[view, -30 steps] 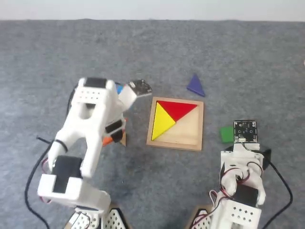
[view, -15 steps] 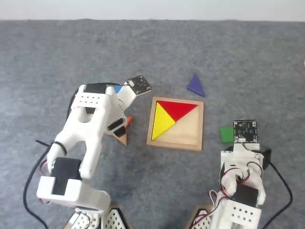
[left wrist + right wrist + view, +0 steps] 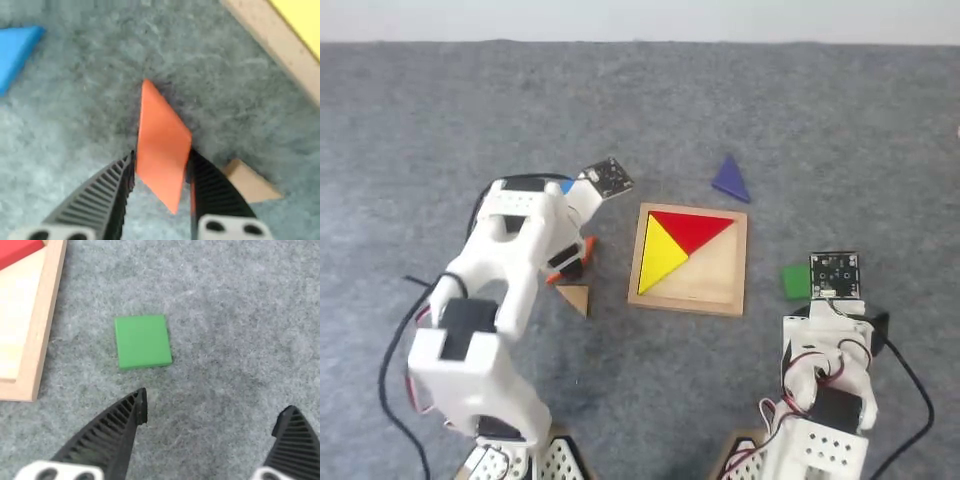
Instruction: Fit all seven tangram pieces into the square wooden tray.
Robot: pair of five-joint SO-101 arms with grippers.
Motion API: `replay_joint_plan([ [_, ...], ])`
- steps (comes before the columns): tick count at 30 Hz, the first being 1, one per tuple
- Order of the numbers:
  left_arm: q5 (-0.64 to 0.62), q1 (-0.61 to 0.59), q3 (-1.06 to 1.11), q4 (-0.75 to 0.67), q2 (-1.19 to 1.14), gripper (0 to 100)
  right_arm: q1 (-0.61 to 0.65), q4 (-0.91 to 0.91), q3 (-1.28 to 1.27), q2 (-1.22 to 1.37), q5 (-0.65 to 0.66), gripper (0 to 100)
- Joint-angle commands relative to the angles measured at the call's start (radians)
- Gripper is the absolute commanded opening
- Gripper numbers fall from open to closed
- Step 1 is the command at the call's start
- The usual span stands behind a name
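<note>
The square wooden tray lies mid-table with a red triangle and a yellow triangle inside. My left gripper is part open around an orange parallelogram, down at the carpet just left of the tray; in the high view the orange piece peeks out beside the arm. A tan triangle lies just below it, also seen as a tan triangle. A blue piece lies further off. My right gripper is open above the carpet near a green square, right of the tray.
A purple triangle rests on the grey carpet beyond the tray's far right corner. The green square sits between the tray and the right arm. Open carpet spreads at the back and front middle.
The left arm has come down to the orange parallelogram on the carpet and shifted toward the back, uncovering the tan triangle. The right arm has stayed still.
</note>
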State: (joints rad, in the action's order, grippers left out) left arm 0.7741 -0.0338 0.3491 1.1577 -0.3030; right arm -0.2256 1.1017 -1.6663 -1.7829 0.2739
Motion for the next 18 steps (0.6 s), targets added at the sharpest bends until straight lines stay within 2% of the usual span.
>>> replay_joint_plan([
  [1, -0.011, 0.008, -0.065, 0.034, -0.052, 16, -0.010, 0.001, -0.018, -0.004, 0.011, 39.1],
  [6, -0.015, -0.008, -0.082, 0.029, -0.025, 16, -0.010, 0.001, -0.018, -0.004, 0.011, 39.1],
  [15, -0.097, -0.061, -0.096, 0.000, 0.092, 16, -0.010, 0.001, -0.018, -0.004, 0.011, 39.1],
  [18, -0.078, -0.066, -0.110, 0.041, 0.092, 16, -0.010, 0.001, -0.018, -0.004, 0.011, 39.1],
])
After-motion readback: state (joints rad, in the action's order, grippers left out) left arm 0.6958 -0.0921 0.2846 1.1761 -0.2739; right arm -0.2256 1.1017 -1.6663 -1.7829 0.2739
